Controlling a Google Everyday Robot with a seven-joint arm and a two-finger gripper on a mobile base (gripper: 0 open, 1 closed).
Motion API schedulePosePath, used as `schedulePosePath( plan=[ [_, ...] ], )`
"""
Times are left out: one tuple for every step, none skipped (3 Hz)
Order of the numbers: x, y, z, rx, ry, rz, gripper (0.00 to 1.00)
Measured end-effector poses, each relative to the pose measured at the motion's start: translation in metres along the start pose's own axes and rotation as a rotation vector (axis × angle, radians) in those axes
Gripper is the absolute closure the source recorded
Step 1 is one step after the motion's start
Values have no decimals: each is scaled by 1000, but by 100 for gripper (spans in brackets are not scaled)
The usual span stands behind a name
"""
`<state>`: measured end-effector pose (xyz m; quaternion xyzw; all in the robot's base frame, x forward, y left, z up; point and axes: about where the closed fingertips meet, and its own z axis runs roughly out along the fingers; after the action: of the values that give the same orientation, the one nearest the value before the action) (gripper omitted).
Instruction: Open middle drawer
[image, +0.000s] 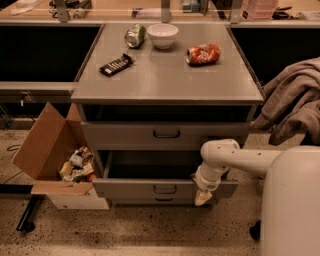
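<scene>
middle drawer (145, 189) partly out; gripper (202, 198) lower centre-right at its front, grip state can't tell. Pull straight back, level.

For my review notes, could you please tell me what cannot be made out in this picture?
All in the camera view:
- Middle drawer inside: in shadow under the top drawer; contents unseen.
- Gripper, at the middle drawer's front right: the wrist above hides its contact with the drawer.
- Bottom drawer: mostly hidden behind the middle drawer's front.
- Box contents: too small to identify.
</scene>
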<state>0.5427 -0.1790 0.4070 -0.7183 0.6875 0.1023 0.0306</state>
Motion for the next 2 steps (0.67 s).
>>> schedulePosePath(
  plan=[
    [0,4,-2,-2,5,2,73],
    [2,12,-5,1,10,6,96]
  ],
)
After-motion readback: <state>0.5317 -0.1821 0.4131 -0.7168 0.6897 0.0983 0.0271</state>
